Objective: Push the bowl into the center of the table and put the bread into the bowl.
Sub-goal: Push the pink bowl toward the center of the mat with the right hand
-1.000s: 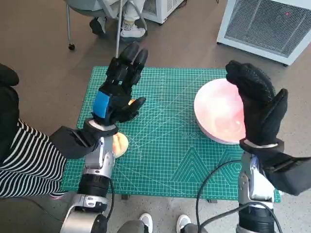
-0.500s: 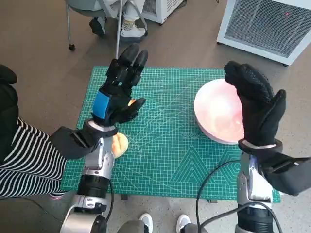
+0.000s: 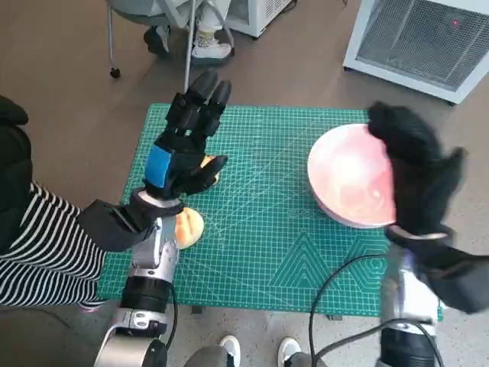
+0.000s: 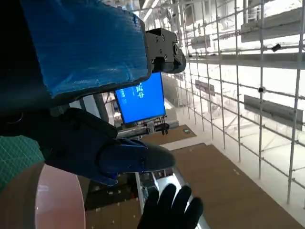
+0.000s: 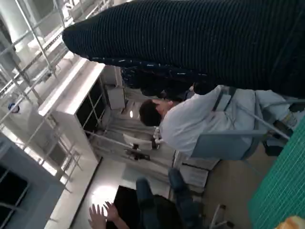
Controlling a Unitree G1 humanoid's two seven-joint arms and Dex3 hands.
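Note:
The pink bowl sits on the right part of the green cutting mat; its rim also shows in the left wrist view. My right hand is raised with flat, spread fingers over the bowl's right rim and is blurred by motion. It holds nothing and appears again in the left wrist view. The bread, a golden roll, lies near the mat's left edge, partly hidden under my left wrist. My left hand hovers above the mat's left part with its fingers stretched out, empty.
A small orange thing peeks out beside the left hand's thumb. A person in a striped sleeve is at the left. A chair with feet stands behind the table, a white unit at the back right. A seated person shows in the right wrist view.
My right hand has moved slightly to the right, now blurred beside the bowl's right rim. The bowl, the bread and my left hand stay about where they were.

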